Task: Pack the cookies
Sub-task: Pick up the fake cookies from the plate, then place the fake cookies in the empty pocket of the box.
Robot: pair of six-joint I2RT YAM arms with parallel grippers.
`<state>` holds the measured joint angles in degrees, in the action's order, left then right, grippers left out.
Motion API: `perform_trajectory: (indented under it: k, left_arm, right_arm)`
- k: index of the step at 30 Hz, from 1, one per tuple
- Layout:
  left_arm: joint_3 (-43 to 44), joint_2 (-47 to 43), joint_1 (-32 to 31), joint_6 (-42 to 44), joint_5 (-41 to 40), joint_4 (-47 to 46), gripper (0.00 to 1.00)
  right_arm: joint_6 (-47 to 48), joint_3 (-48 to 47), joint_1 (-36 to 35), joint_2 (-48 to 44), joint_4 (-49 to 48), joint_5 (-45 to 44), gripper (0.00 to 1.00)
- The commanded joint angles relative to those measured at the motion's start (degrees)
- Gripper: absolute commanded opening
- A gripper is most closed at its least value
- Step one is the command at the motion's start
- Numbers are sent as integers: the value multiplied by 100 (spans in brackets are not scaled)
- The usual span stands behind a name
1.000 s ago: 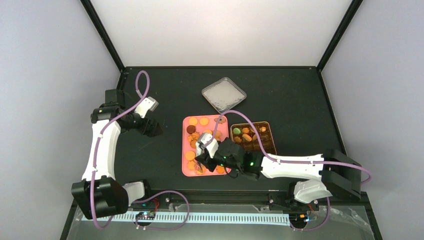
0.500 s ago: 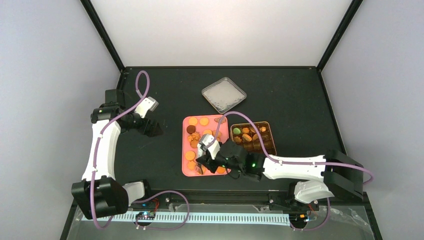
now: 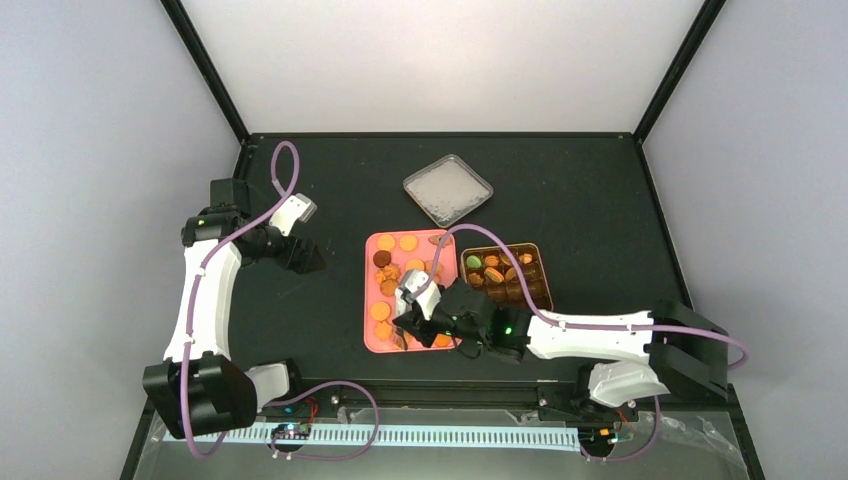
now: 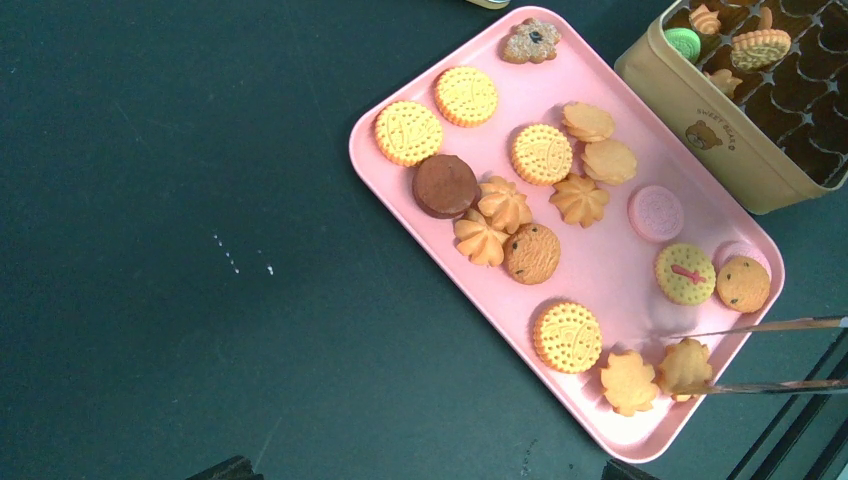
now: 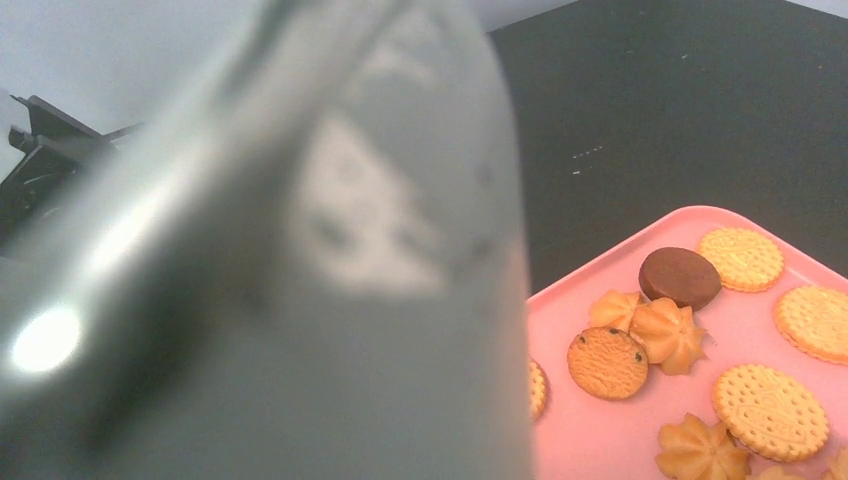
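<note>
Sliding a little toward 6 o'clock along the pink tray [image 3: 372,290] in the top view, the right pincer [image 3: 418,318] now sits over the tray's near end, while the left arm and its pincer [image 3: 305,258] are unmoved, fingers spread wide and empty at the tray's 9 o'clock. The right pincer is clamped on the metal tongs [image 4: 780,385], whose body blurs out most of the right wrist view. In the left wrist view the tongs come in from 3 o'clock, long axis level and tips aimed at 9 o'clock. The two blades stand slightly apart on either side of a leaf-shaped cookie [image 4: 686,366] in the tray's near corner, so a pick looks lined up but not yet closed. Most of the cookies [image 4: 541,153] lie flat across the tray, whose long axis runs 12 to 6 in the top view. A few sit in the brown box [image 4: 720,150] at its 3 o'clock. Being round, they have no real long axis. Which way the leaf-shaped one points is unclear.
</note>
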<state>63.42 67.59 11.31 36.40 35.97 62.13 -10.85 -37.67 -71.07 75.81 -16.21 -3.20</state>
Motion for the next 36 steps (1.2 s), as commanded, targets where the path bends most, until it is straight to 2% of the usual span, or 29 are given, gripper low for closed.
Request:
perform_trajectory:
  k: [1, 8, 16, 25, 30, 36]
  left_arm:
    - [113, -84, 60, 51, -20, 71, 92]
    - [109, -92, 56, 69, -21, 80, 91]
    - [118, -96, 56, 69, -3, 80, 92]
    - [118, -82, 55, 64, 22, 71, 92]
    - [102, -33, 56, 106, 180, 67, 91]
    - [76, 71, 57, 104, 420, 24, 91]
  right_arm:
    - [-48, -69, -38, 205, -145, 120, 33]
    - [-82, -30, -31, 586, -211, 173, 31]
    - [172, -278, 45, 247, 99, -336, 12]
    - [414, -482, 259, -395, 367, -529, 1]
    - [542, -413, 769, -1000, 726, -680, 1]
    - [676, -301, 2151, -2106, 1673, -1057, 1]
